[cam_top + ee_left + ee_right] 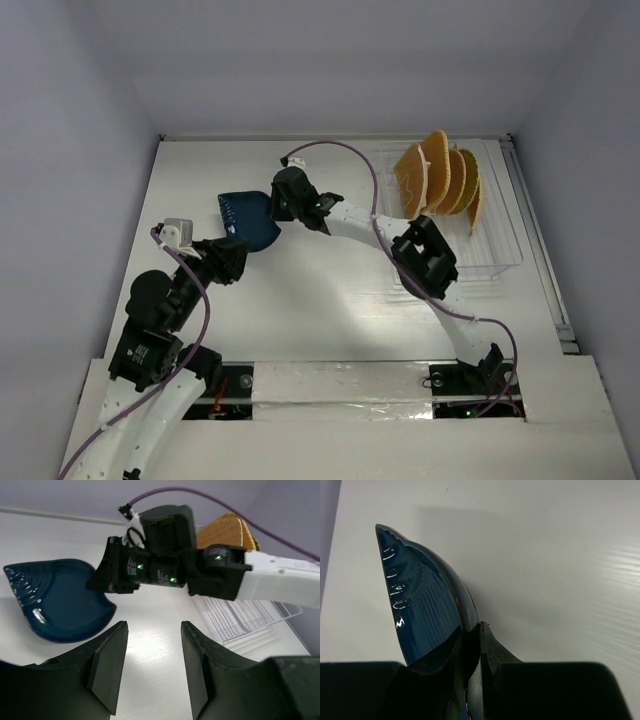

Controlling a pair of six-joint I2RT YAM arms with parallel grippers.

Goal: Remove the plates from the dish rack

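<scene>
At the near edge of the table [330, 300] the two arm bases are partly cut off by the bottom of the overhead view. From the left base, the left gripper [154, 630] reaches forward. Its jaws stand apart and only bare tabletop shows through the gap, so it grasps nothing. Just beyond its tips, and a little to their left in the wrist view, is the dark blue plate [248, 218], tilted with its ribbed hollow face toward that camera. Whether its lower edge touches the table cannot be told, because the left arm covers that edge from above. The right gripper [474, 645] has reached across the table and is clenched on the plate's rim. Its own camera sees the plate edge-on, and both fingers show, pressed against the rim. A purple cable [350, 160] loops over the right arm. Farther back on the right is the dish rack [505, 200], whose clear walls and thin wires are faint against the white surface. The right forearm covers its near left corner. The orange plates [440, 180] stand upright in it, overlapping, but with their separate rims showing in the overhead view.
</scene>
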